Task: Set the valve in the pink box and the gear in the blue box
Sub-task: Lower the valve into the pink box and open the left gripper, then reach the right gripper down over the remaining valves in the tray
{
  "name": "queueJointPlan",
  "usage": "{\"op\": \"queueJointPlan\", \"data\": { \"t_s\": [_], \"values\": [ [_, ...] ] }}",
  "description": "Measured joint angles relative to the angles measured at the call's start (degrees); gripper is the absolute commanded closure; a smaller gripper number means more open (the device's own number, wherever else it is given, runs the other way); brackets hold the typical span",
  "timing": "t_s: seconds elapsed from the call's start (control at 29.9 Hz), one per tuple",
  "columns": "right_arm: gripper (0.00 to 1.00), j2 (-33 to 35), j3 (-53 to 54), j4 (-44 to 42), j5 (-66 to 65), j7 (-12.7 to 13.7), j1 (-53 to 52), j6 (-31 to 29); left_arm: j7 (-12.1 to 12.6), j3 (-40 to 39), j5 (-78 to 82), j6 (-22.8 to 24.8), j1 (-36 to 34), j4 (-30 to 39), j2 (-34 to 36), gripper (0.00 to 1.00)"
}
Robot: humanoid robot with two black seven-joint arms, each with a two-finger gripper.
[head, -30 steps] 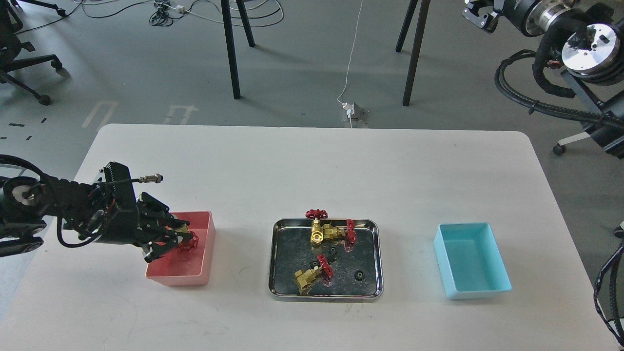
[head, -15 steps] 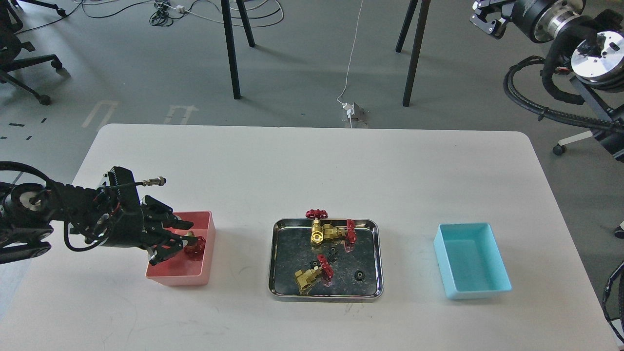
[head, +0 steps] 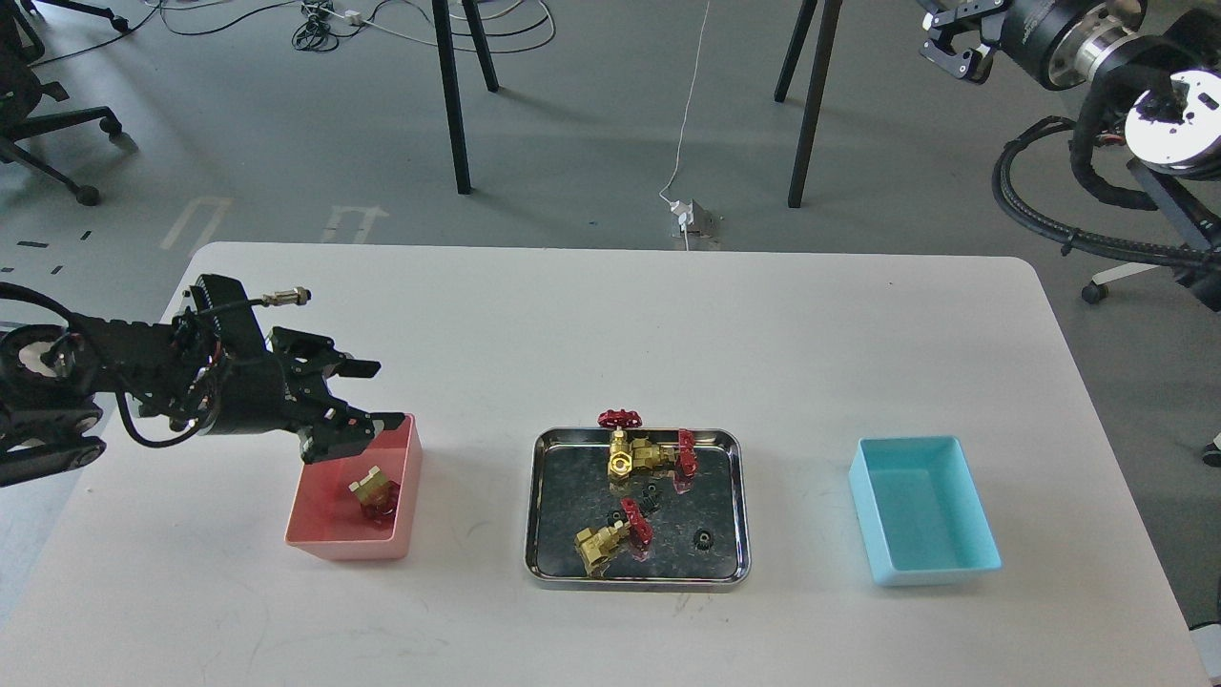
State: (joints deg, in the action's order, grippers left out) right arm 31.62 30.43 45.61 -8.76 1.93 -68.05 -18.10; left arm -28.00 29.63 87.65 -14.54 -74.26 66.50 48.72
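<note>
The two black fingers (head: 361,366) of the left gripper (head: 372,393) are standing spread apart and holding nothing, hanging just above the far rim of the salmon-pink rectangular plastic box (head: 405,477), which is sitting near the table's left edge, toward its front. Inside that box one small brass-gold valve with a red spoked handwheel (head: 374,492) is lying on the floor, tipped over, apart from the fingers, so one valve placement is looking done. Toward the middle of the white rounded table (head: 610,315), nearer the front edge, the shiny rectangular steel tray (head: 544,563) is holding what is left: three more brass valves with red handwheels, two clustered at its far side (head: 637,456) and one toward its front-left (head: 603,542), plus a few tiny black toothed gears, the clearest of them (head: 702,540) lying alone toward the tray's front-right. Near the table's right edge the light cyan rectangular plastic box (head: 983,534) is showing only a bare floor, so the gear part appears not yet begun. The right gripper (head: 954,50) is hanging far off beyond the table's far right corner; I cannot tell how its fingers are standing.
</note>
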Motion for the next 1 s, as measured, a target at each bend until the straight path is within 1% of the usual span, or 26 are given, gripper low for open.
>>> {"op": "queueJointPlan", "data": {
  "t_s": [0.07, 0.13, 0.23, 0.3, 0.37, 0.43, 0.5, 0.6, 0.67, 0.84, 0.97, 1.0],
  "values": [
    [0.0, 1.2, -1.1, 1.1, -9.8, 0.0, -0.7, -5.7, 0.0, -8.6, -5.2, 4.0, 0.0, 1.3, 1.3, 0.27],
    [0.0, 2.3, -1.8, 3.0, -18.7, 0.0, -0.8, -8.6, 0.0, -17.0, -13.1, 7.7, 0.7, 3.7, 1.9, 0.25],
    [0.0, 4.6, -3.9, 8.6, -29.6, 0.0, -1.0, -9.7, 0.0, -27.5, -29.1, 12.1, 2.2, 7.2, 2.4, 0.24],
    [0.0, 6.4, -6.9, 15.5, -34.7, 0.0, -1.5, -9.9, 0.0, -33.7, -41.3, 14.5, 3.3, 8.8, 2.3, 0.23],
    [0.0, 7.8, -10.9, 22.5, -38.0, 0.0, -2.7, -9.9, 0.0, -38.3, -50.9, 17.1, 4.5, 9.7, 1.5, 0.22],
    [0.0, 8.3, -18.5, 30.2, -41.6, 0.0, -5.0, -9.9, 0.0, -42.3, -59.0, 20.3, 5.7, 10.1, 0.3, 0.21],
    [0.0, 8.4, -26.2, 35.5, -45.8, -0.1, -7.3, -9.9, 0.0, -45.1, -63.8, 22.3, 7.0, 10.3, -0.5, 0.21],
    [0.0, 8.2, -35.5, 40.0, -53.0, -0.2, -11.2, -9.9, 0.0, -47.7, -66.5, 23.2, 10.3, 11.7, -1.9, 0.2],
    [0.0, 6.2, -40.4, 41.0, -58.2, -0.5, -13.2, -9.9, 0.0, -49.1, -66.9, 23.2, 12.7, 13.0, -3.2, 0.19],
    [0.02, -4.0, -50.5, 40.4, -70.5, -3.0, -15.9, -9.9, 0.0, -53.4, -67.0, 22.4, 17.3, 14.7, -7.8, 0.19],
    [0.11, -11.2, -55.5, 38.0, -72.9, -4.0, -16.2, -9.9, 0.0, -56.3, -67.0, 20.4, 19.6, 15.8, -9.7, 0.18],
    [0.15, -12.4, -56.6, 37.4, -73.1, -4.0, -16.2, -9.9, 0.0, -57.0, -67.0, 19.9, 20.1, 16.0, -10.1, 0.18]
  ]
}}
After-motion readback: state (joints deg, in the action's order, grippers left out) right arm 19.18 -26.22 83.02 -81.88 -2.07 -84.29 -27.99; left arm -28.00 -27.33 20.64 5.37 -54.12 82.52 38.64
